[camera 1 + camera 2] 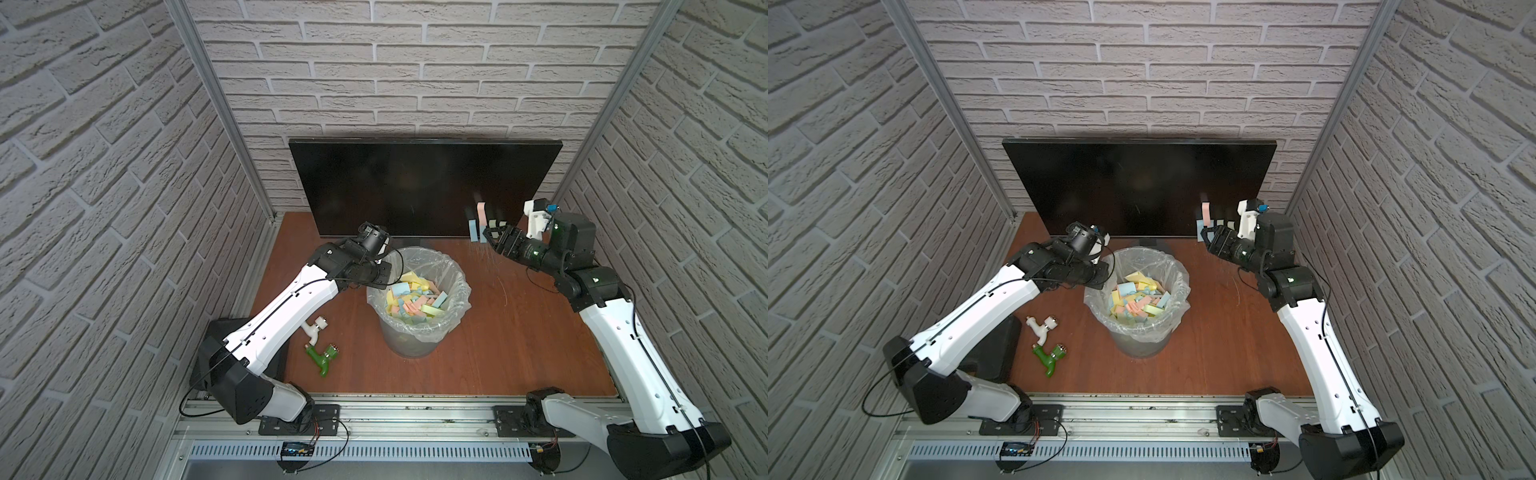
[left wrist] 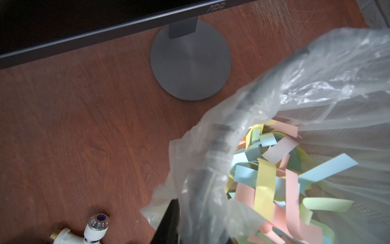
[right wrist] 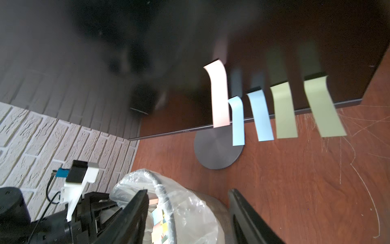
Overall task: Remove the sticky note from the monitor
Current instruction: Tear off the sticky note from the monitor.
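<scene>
The wide black monitor (image 1: 415, 187) (image 1: 1133, 187) stands at the back of the table. Several sticky notes hang in a row at its lower right corner: a pink sticky note (image 3: 219, 97) (image 1: 481, 214), two blue ones (image 3: 237, 122) (image 3: 260, 116) and two green ones (image 3: 283, 112) (image 3: 322, 107). My right gripper (image 1: 492, 235) (image 3: 190, 200) is open just in front of them, touching none. My left gripper (image 1: 390, 277) (image 2: 196, 232) is shut on the rim of the lined waste bin (image 1: 419, 250) (image 2: 232, 131), partly hidden by the liner.
The bin holds several discarded coloured notes. The monitor's round grey stand base (image 2: 190, 59) (image 3: 217, 152) sits behind the bin. A white tap (image 1: 314, 328) and a green tap (image 1: 322, 355) lie at the front left. Brick walls close in on three sides.
</scene>
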Controlling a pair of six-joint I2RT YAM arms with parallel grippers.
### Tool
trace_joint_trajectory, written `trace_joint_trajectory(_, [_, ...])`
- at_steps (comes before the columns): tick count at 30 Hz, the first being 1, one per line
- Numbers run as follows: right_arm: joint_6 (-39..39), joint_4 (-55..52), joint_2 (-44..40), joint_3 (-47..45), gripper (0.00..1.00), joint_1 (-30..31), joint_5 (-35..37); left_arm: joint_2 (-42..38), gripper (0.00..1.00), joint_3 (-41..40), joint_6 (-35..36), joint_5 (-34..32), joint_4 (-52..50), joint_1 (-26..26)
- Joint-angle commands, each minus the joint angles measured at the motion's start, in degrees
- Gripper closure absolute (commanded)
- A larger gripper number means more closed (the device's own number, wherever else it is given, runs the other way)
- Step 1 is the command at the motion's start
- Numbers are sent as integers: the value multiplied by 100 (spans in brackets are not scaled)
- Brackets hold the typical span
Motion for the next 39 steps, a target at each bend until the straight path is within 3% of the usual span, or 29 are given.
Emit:
trace_joint_trajectory(1, [200,561,235,8,37,-194,-506,-8,75,-47,27,15,43,-25])
trace_joint_trajectory(32, [435,1576,1407,260,50,-273,-539,-22,75,72,51,14,-26,-25])
trace_joint_trajectory(39, [544,1776,1382,167,67,-273,-491,-2,75,85,60,35,-12,-24])
